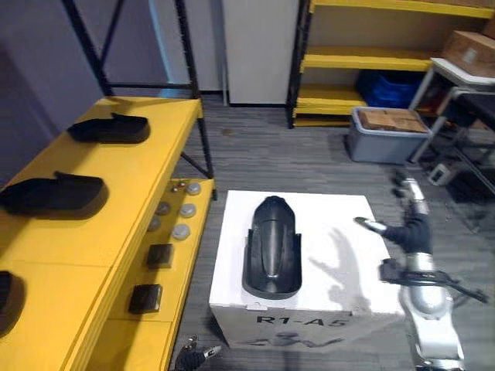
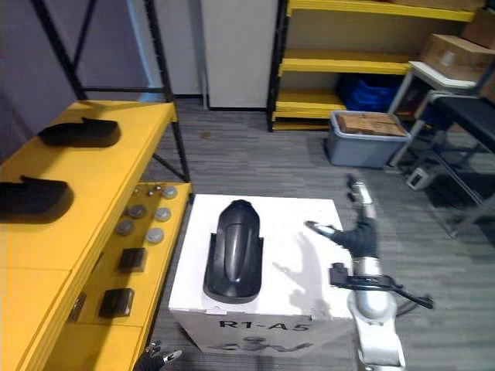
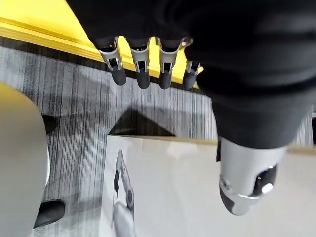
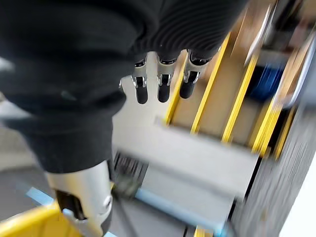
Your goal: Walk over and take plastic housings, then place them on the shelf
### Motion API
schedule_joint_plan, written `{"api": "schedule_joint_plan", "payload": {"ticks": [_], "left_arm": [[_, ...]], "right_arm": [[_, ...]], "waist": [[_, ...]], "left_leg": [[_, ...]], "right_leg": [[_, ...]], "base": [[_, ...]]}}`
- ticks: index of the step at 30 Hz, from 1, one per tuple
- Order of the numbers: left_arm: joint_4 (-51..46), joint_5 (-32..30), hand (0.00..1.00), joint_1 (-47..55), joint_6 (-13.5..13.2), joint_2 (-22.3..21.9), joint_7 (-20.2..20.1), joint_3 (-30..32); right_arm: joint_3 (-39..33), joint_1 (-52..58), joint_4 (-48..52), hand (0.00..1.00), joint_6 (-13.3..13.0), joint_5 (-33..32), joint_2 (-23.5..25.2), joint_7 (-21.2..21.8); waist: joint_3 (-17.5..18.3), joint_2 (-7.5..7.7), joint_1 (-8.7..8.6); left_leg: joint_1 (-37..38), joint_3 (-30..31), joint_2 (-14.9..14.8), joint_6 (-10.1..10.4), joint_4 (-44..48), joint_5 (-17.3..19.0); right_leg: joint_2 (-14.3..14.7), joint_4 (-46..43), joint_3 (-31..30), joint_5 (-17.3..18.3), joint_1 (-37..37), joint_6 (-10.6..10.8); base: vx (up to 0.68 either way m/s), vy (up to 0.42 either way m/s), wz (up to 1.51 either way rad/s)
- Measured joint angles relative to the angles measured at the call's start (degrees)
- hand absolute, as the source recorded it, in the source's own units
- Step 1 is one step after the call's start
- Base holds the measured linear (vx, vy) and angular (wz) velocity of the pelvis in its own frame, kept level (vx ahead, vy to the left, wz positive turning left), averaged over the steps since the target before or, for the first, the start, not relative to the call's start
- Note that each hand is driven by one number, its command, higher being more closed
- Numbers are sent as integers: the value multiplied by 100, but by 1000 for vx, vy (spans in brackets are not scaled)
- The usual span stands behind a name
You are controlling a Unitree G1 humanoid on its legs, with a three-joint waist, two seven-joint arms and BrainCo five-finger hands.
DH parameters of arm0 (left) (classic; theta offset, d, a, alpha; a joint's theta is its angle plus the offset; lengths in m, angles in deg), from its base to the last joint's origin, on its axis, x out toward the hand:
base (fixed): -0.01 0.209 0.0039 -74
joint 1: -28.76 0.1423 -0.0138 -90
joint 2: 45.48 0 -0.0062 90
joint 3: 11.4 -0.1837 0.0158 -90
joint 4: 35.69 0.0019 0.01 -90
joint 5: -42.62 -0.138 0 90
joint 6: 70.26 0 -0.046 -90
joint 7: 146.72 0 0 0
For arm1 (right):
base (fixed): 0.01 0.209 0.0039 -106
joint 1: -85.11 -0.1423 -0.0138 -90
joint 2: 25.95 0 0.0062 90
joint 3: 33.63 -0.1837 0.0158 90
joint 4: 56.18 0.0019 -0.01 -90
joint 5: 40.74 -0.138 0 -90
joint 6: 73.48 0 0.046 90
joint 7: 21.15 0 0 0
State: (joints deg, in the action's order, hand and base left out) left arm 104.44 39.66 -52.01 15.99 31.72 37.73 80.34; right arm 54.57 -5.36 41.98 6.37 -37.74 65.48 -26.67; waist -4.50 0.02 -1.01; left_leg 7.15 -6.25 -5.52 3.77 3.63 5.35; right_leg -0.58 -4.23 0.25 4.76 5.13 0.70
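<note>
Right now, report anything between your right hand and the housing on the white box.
Nothing visible. The open right hand hangs at the edge of the white box; only bare box top separates it from the housing.

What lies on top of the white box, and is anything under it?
One black plastic housing lies on the white box, left of its middle. What is beneath the housing, or inside the box, is covered and cannot be seen.

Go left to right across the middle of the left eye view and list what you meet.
Black housing on the yellow shelf → grey discs → second black housing on the white box → right hand, open.
</note>
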Motion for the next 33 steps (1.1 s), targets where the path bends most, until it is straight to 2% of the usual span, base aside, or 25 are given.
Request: {"api": "schedule_joint_plan", "payload": {"ticks": [4,12,25,26,31,33], "left_arm": [[13,0,0,-60,-1,-21,28,0],[80,-5,0,-128,5,-34,187,-5],[104,-55,0,-218,46,-37,445,-103],[104,-55,0,-222,47,-38,467,-105],[104,-54,0,-228,64,-42,522,-106],[105,-54,0,-231,83,-42,524,-106]], "right_arm": [[298,-207,-729,0,95,406,381,-38],[535,-319,-1844,0,551,1372,946,-380],[389,-770,-2906,0,1028,2338,1272,-1088],[383,-873,-3007,100,1073,2363,1322,-1166],[222,-1096,-3237,100,1213,2705,1434,-1323],[23,-1311,-3398,100,1355,2825,1421,-1329]], "waist": [[-108,-58,56],[-206,-100,59],[-268,-108,144],[-275,-109,150],[-276,-108,173],[-276,-104,173]], "left_leg": [[-1,115,17,6,-61,-73],[-80,173,30,11,-240,-199],[-196,325,52,5,-334,-284],[-196,326,52,5,-339,-287],[-190,322,60,-1,-345,-290],[-184,320,62,-6,-355,-294]], "right_leg": [[-5,100,108,-47,82,-8],[9,357,197,-232,92,-21],[1,573,363,-330,81,-14],[1,573,362,-333,81,-15],[-6,575,360,-345,81,-9],[-8,579,359,-353,83,-10]], "base": [[-48,-8,17],[-20,-1,3],[0,8,5],[-18,15,3],[0,0,0],[0,0,0]]}}
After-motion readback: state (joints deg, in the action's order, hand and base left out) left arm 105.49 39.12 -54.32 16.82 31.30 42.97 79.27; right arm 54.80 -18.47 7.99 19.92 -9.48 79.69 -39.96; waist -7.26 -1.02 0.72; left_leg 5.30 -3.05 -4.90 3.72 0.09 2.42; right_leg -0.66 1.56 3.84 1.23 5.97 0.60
